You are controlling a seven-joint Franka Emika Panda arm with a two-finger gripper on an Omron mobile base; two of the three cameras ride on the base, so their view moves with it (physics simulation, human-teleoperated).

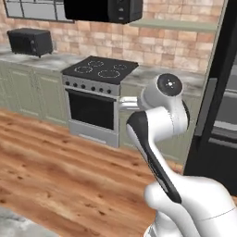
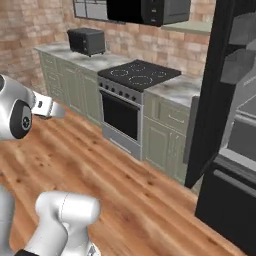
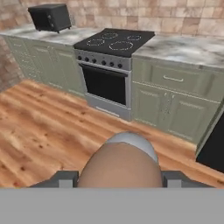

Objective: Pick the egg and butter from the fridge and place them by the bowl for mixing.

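Egg (image 3: 120,165) first: it sits right up against my hand camera, a brownish-tan ball bulging between the two dark tips of my gripper (image 3: 119,177), which is pinching it from both sides. So by my reading the first pick is done and the egg is out of the fridge (image 2: 215,90), whose open dark door stands at the right with pale shelves and bins showing behind it. Left to do, as I judge it: carry the egg to the bowl, set it down, then come back for the butter; I can't place either of those two from here. Ahead of me is the stove (image 1: 99,88) with its black cooktop, green cabinets on both sides under a marbled tabletop (image 3: 183,46), and a dark toaster oven (image 1: 30,41) far left on it. Wooden floor (image 1: 51,176) lies wide open in front, plenty of room to swing and drive. The fridge door edge to my right is the thing to stay off while turning.
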